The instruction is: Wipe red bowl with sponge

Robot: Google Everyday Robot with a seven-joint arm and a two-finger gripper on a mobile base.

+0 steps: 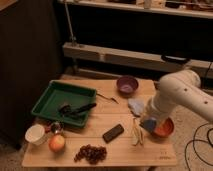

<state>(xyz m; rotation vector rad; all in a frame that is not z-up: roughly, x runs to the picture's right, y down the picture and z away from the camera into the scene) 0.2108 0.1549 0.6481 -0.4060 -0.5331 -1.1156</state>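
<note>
The red bowl point(164, 128) sits at the table's right edge, its left part hidden behind my white arm. My gripper point(149, 123) is raised above the bowl's left rim, with a bluish patch at its tip. A pale blue soft thing point(135, 105), perhaps the sponge, lies on the table just behind the gripper. A dark rectangular block point(113, 133) lies to the left of the gripper, apart from it.
A green tray point(47, 97) holding dark utensils stands at the left. A purple bowl point(127, 84) is at the back. A yellow peel point(137, 135), grapes point(91, 153), an apple point(57, 143), a white cup point(35, 134) and a small can point(55, 128) line the front.
</note>
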